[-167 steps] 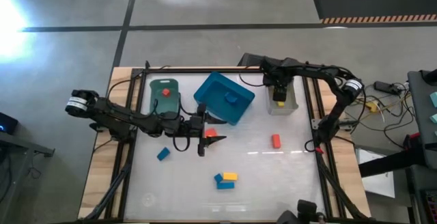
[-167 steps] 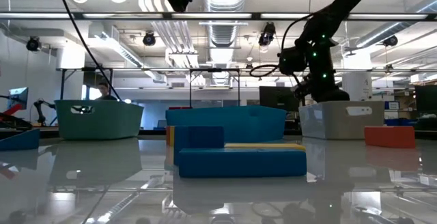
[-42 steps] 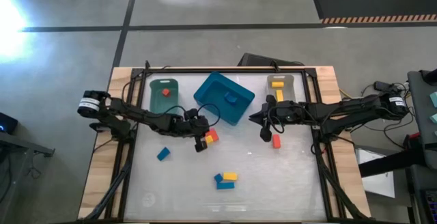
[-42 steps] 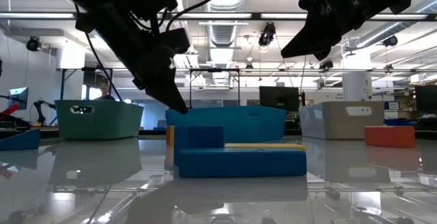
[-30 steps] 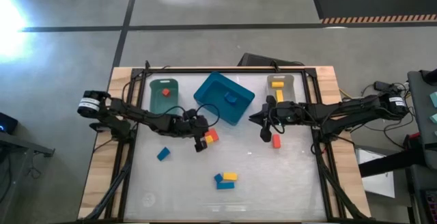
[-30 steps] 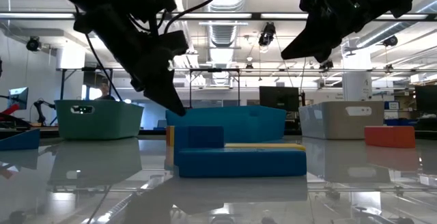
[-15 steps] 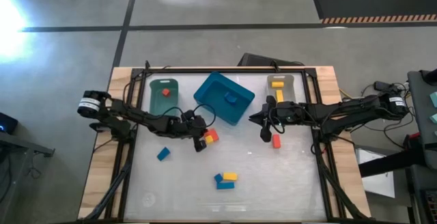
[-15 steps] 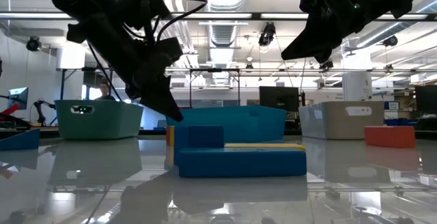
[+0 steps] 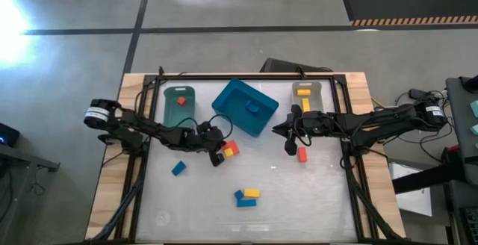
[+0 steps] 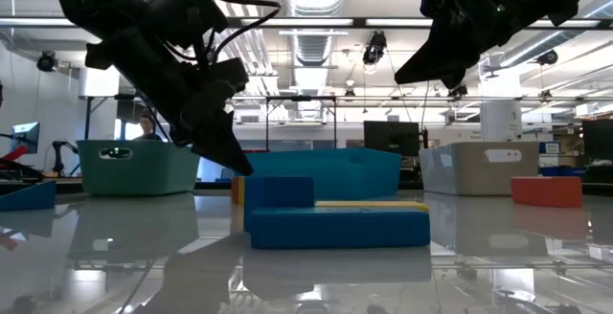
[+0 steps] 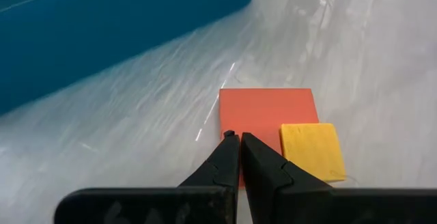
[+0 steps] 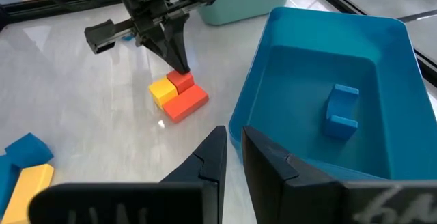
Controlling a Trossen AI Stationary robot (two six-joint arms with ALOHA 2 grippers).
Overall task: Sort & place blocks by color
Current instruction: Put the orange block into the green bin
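Note:
A red block [image 11: 266, 111] and a yellow block [image 11: 311, 149] lie side by side on the table in front of the blue bin [image 9: 245, 107]. The right wrist view shows a red bar [image 12: 186, 104] against them. My left gripper [image 11: 235, 136] is shut, its tips low at the red block's side toward the left arm. My right gripper [image 9: 277, 131] is shut and holds nothing; it hangs above the table right of the blue bin, pointing at the left edge. Another red block [image 9: 302, 154] lies below it. My left gripper's shut fingertips [image 12: 183, 68] stand at the red block's edge [image 11: 229, 125], slanting down from the table's left side. Whether they touch the block, I cannot tell. The block lies flat on the table.
The green bin [image 9: 179, 103] holds a red block, the blue bin a blue block [image 12: 341, 106], and the grey bin [image 9: 305, 95] two yellow blocks. A blue block [image 9: 178, 169] lies at the left. A blue and a yellow block [image 9: 246, 196] lie nearer the front.
My left gripper has drawn back a little toward the table's left edge and sunk lower, and has shut. The red and yellow blocks have stayed where they were.

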